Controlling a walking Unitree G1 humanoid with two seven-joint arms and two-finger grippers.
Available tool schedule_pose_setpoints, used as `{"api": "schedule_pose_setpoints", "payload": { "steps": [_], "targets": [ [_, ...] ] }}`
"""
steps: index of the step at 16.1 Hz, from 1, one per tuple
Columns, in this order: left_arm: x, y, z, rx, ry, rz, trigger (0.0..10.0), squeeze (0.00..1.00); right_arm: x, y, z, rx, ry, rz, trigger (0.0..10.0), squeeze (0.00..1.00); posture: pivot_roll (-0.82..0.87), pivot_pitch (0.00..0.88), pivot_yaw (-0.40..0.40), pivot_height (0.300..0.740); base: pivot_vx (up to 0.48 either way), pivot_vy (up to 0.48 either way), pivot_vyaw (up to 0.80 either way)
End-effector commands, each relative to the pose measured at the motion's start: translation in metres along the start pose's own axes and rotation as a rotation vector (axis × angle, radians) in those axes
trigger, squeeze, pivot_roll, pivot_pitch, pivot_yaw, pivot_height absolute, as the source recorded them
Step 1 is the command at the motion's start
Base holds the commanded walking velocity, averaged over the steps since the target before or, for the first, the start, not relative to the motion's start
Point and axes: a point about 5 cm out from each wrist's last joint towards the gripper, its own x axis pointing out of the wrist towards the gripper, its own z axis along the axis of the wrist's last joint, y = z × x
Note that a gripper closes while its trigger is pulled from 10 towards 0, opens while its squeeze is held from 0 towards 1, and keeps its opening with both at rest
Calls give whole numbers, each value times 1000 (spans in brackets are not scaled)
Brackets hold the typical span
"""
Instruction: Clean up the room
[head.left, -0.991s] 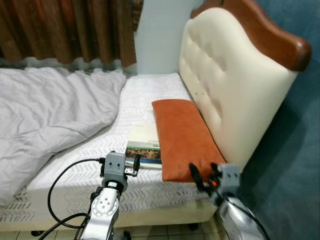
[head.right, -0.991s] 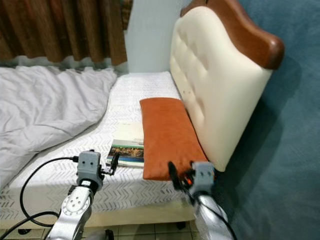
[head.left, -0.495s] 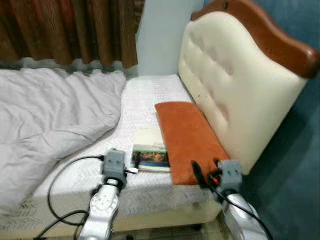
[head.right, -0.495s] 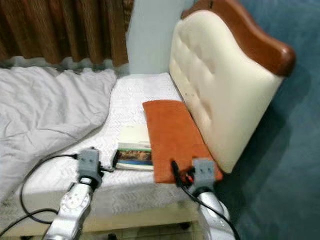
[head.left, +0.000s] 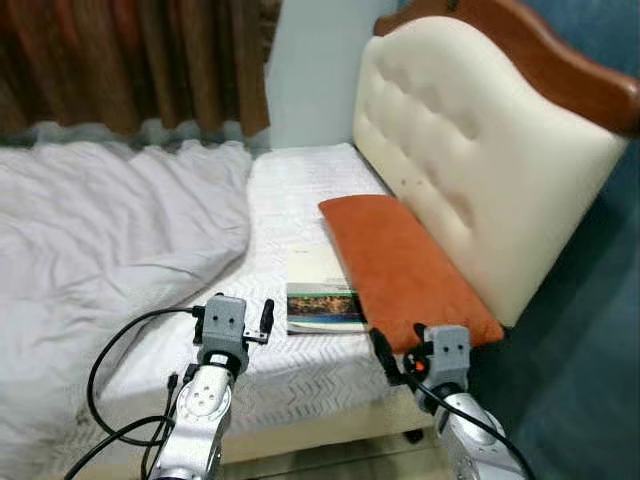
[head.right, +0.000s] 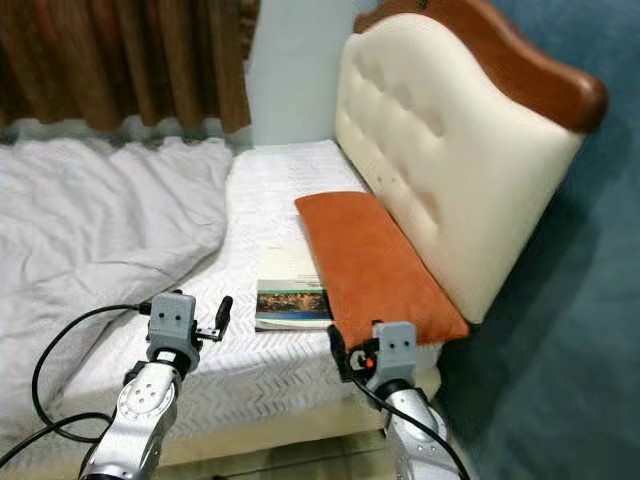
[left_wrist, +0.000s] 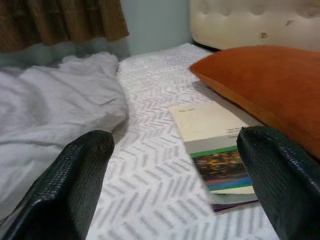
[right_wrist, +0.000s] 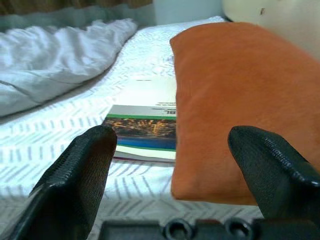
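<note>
A thin paperback book with a cream upper cover and a green-banded landscape picture (head.left: 323, 296) lies flat on the near right part of the bed, its long axis running from the near edge toward the far wall, its right side touching or just tucked under the long rust-orange velvety pillow (head.left: 405, 270). The pillow lies along the foot of the cream tufted headboard with a curved brown wooden top (head.left: 470, 170), parallel to the book. From where I stand, the left gripper (head.left: 266, 320) hangs over the near edge of the mattress, just left of the book's near corner, its two black fingers (left_wrist: 82, 175) spread wide with the book ahead and between them toward the right. The right gripper (head.left: 388, 358) is near the pillow's near end, fingers likewise spread, facing both pillow and book. The left arm looks to me slightly better lined up for the book, the right for the pillow. The white sheet with a grey chevron pattern (head.left: 300, 190) is bare around them; a rumpled pale grey duvet (head.left: 100, 240) is heaped to the left, and brown curtains (head.left: 130, 60) hang at the far wall.
</note>
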Motion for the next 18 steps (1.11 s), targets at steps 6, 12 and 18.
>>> {"api": "schedule_pose_setpoints", "payload": {
  "steps": [6,12,18],
  "targets": [
    [5,-14,1,-7,10,-49,10000,0,-3,-8,-1,-2,12,-7,10000,0,-25,3,-41,618,466,0,0],
    [26,-19,-12,32,166,-93,10000,0,-11,-2,5,-6,1,19,10000,0,-72,66,-46,618,311,0,0],
    [57,-38,-9,-10,383,-149,10000,0,-105,45,17,29,80,43,10000,0,-349,417,-57,618,0,0,0]
  ]
}}
